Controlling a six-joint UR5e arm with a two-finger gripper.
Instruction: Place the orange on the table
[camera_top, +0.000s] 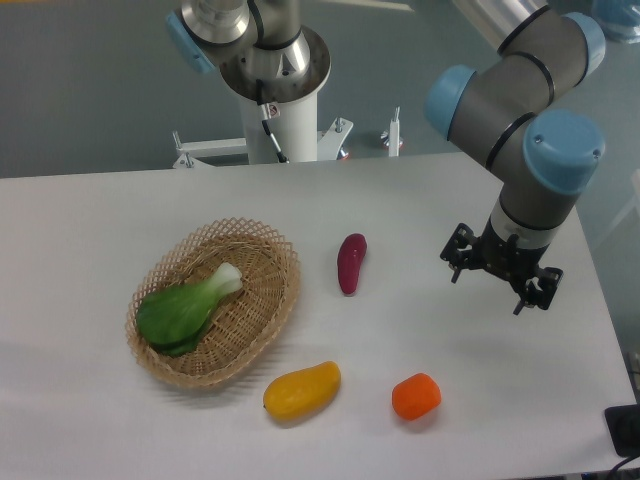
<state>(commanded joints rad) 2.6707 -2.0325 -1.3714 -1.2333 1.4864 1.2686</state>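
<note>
I see the orange (416, 396) lying on the white surface (90, 215) near the front edge, right of the yellow fruit (301, 390) and well apart from the basket (214, 303). The end effector (501, 273) hangs empty up to the right, fingers spread. I judge the placing done; next only a retreat. I can read no writing.
</note>
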